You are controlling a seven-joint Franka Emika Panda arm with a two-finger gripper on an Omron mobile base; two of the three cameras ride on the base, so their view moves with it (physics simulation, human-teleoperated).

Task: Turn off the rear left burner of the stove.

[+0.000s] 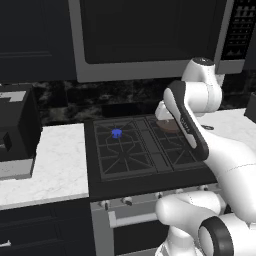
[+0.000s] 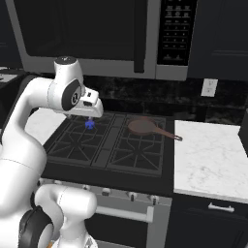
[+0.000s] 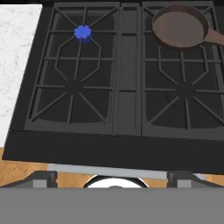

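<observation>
White marble counter (image 1: 55, 165) flanks the stove (image 1: 150, 187) on both sides, with dark cabinets below and a steel-trimmed microwave (image 1: 150, 40) hung above the black backsplash. On the stove, the rear left burner (image 1: 116, 133) sits at the far left under its star-shaped grate, and a small blue flame burns at its centre. A brown frying pan (image 2: 144, 127) rests on the far right burner, its handle pointing right toward the marble. Along the stove's front run small silver knobs (image 2: 131, 195) above a silver bar handle (image 2: 121, 211). A black toaster (image 1: 15, 132) stands on the left counter, well apart from the stove. The white arm reaches over the cooktop with its hand held high above the grates; the gripper fingers are in view, and they stand wide apart
</observation>
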